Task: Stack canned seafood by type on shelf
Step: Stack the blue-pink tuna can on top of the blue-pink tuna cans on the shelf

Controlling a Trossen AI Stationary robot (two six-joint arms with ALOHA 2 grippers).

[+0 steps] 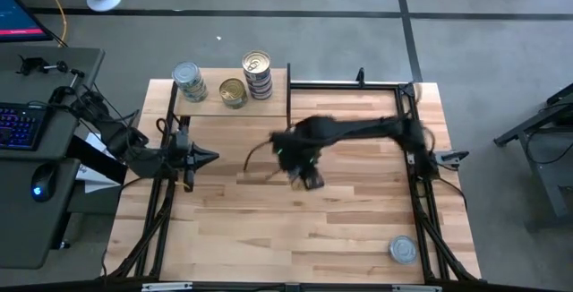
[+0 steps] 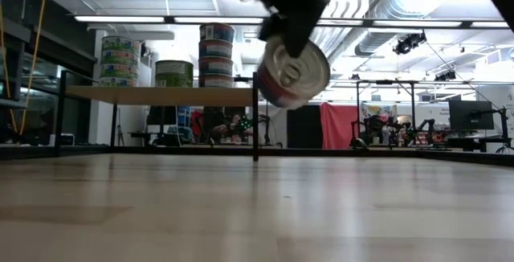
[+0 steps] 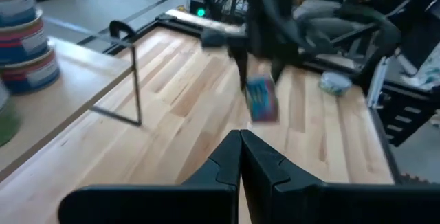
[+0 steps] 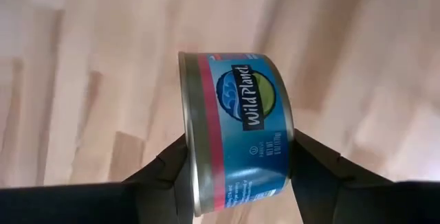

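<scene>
While the right wrist view fills with one blue-labelled tin (image 4: 237,131) pinched flat-to-flat between the right jaws (image 4: 237,159), with bare planks of the surface (image 4: 82,59) behind it, only the low view shows that this tin (image 2: 293,73) hangs tilted and clear of the surface (image 2: 257,206), its ring-pull end facing the camera. From above, the right jaws (image 1: 309,177) are a blur over the middle of the surface (image 1: 295,238), and the tin there is hard to make out. Beyond them at the far edge stands the shelf (image 1: 233,106), carrying three piles of tins (image 1: 258,74); the low view gives their heights, the high view their tops. One loose tin (image 1: 403,250) lies on the surface at the near right corner, well apart from the jaws. The left jaws (image 3: 240,157) are pressed together, parked at the left side, and their camera sees the right arm holding the tin (image 3: 261,100) farther off.
</scene>
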